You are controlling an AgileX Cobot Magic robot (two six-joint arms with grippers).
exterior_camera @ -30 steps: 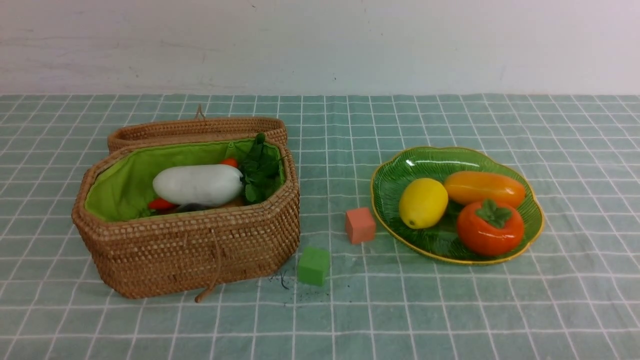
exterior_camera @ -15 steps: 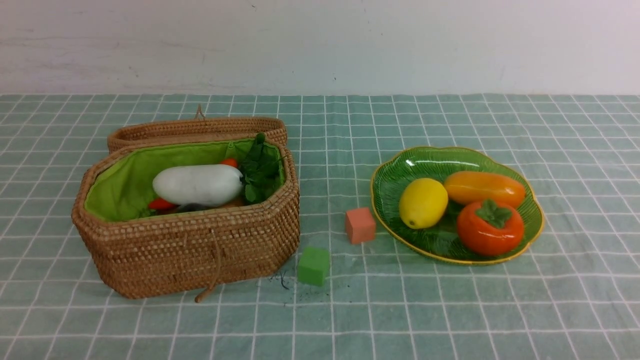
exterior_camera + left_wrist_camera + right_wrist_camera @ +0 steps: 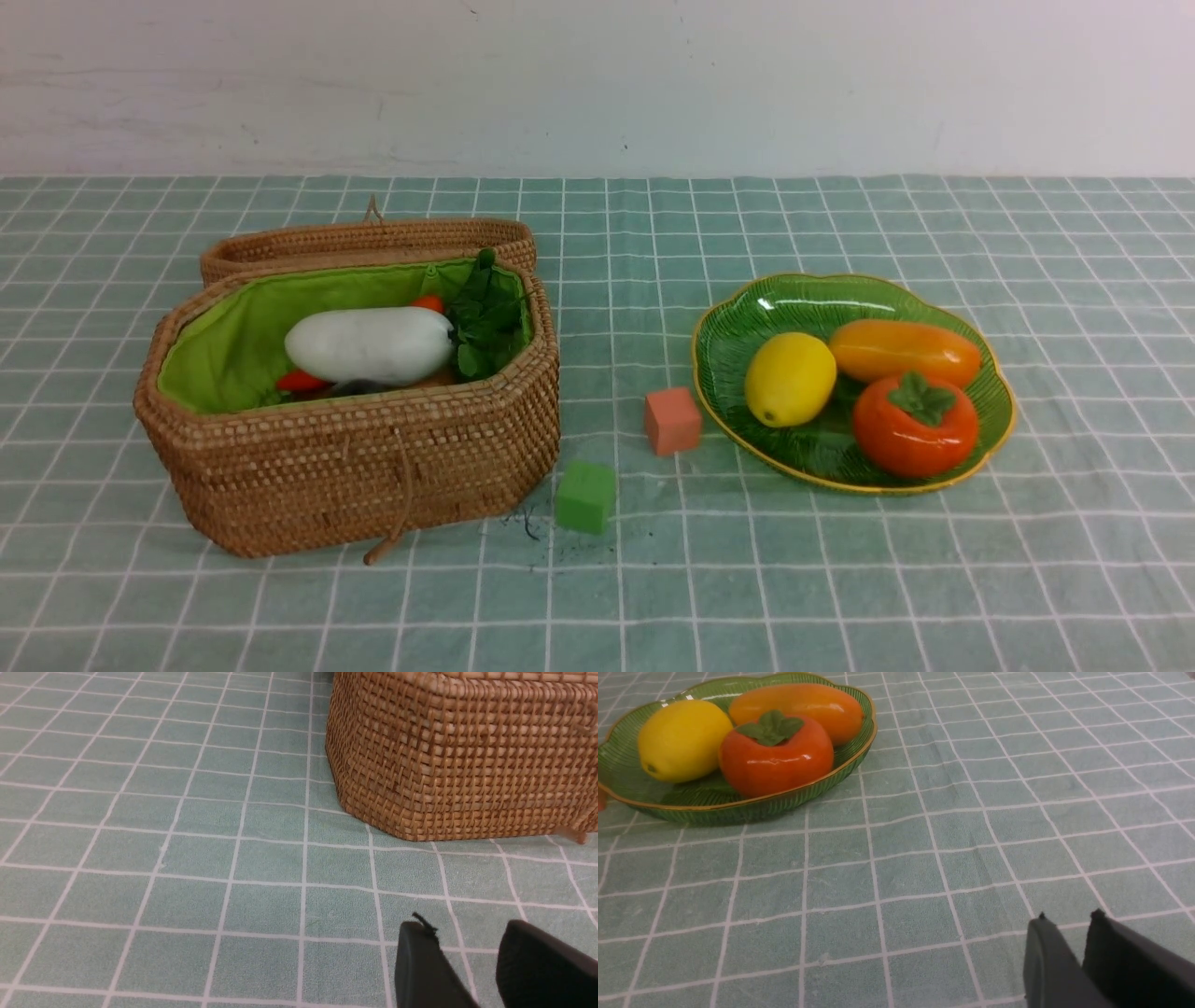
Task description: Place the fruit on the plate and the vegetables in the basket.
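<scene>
Wicker basket point(image 3: 355, 467) holds vegetables point(image 3: 369, 345), plate point(image 3: 738, 355) fruit point(image 3: 790, 378); both grippers point(image 3: 467, 963) point(image 3: 1069, 947) empty, slightly parted.

3 fruit point(image 3: 859, 387) on plate point(image 3: 747, 317); radish point(image 3: 369, 344) in basket point(image 3: 355, 467); 2 cubes point(image 3: 672, 421) between.

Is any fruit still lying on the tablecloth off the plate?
No. The lemon, mango and persimmon all sit on the plate.
</scene>
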